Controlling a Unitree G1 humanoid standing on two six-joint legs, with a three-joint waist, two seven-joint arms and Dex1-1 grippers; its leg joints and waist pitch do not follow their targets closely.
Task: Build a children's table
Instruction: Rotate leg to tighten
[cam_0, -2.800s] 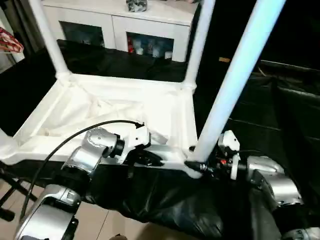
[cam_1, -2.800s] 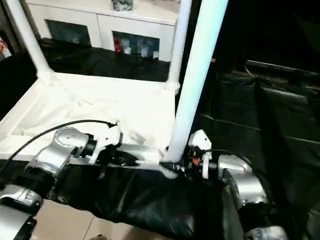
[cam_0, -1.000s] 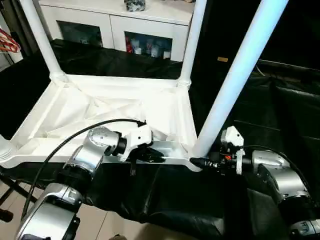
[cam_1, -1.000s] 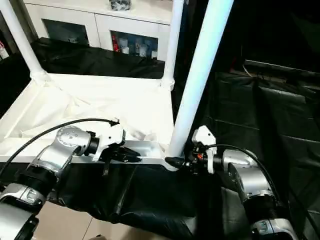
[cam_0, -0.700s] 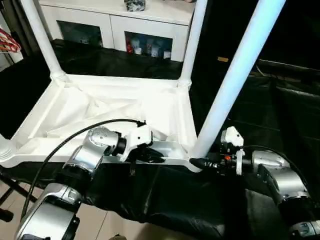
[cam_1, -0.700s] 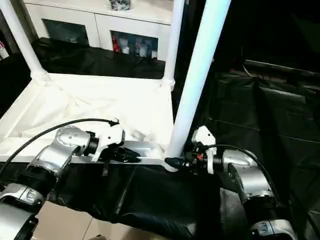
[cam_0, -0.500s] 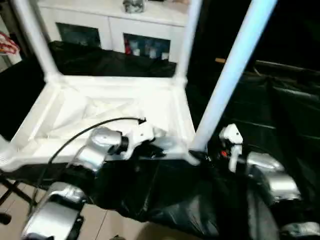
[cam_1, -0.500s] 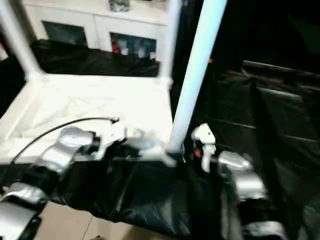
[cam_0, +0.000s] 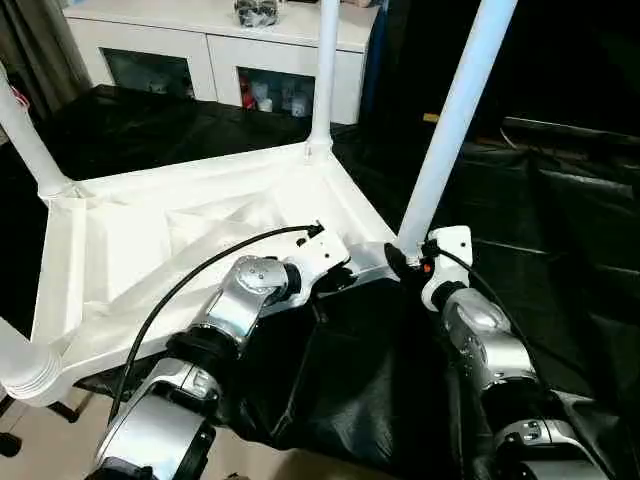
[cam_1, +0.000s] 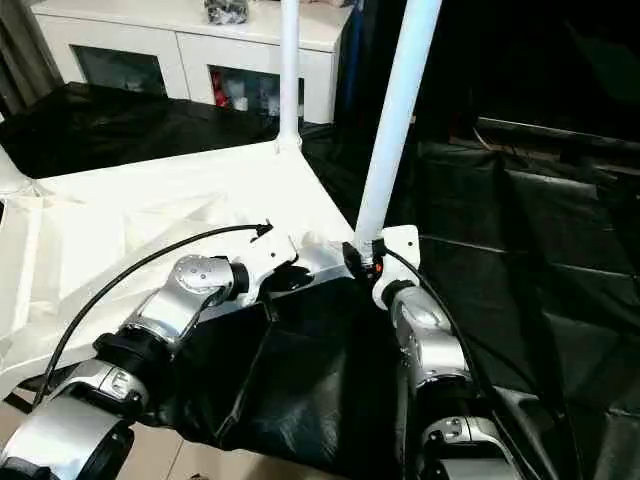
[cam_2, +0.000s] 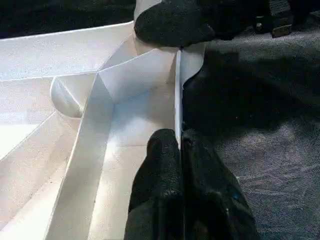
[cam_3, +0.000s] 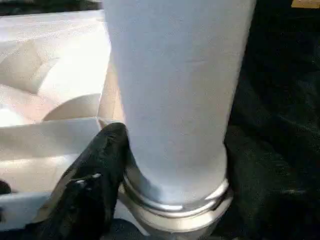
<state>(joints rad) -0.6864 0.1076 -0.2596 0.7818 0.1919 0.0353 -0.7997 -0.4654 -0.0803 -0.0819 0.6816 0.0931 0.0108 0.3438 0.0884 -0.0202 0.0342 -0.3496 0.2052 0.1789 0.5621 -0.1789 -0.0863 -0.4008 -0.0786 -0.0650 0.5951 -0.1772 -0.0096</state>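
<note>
My left pincer (cam_2: 179, 165) pinches the children's table (cam_0: 150, 230) rim; my right pincer (cam_0: 397, 262) grips its nearest leg (cam_0: 450, 120).

Both silver forearms reach forward, left gripper (cam_2: 179, 165) jaws shut, right gripper (cam_0: 398, 262) alongside.

Even overhead room light, glare washing out the upturned table top (cam_0: 180, 225), black worktable sheeting (cam_0: 560, 230) swallowing shadow detail, nearest leg (cam_3: 170, 90) softly out of focus.
</note>
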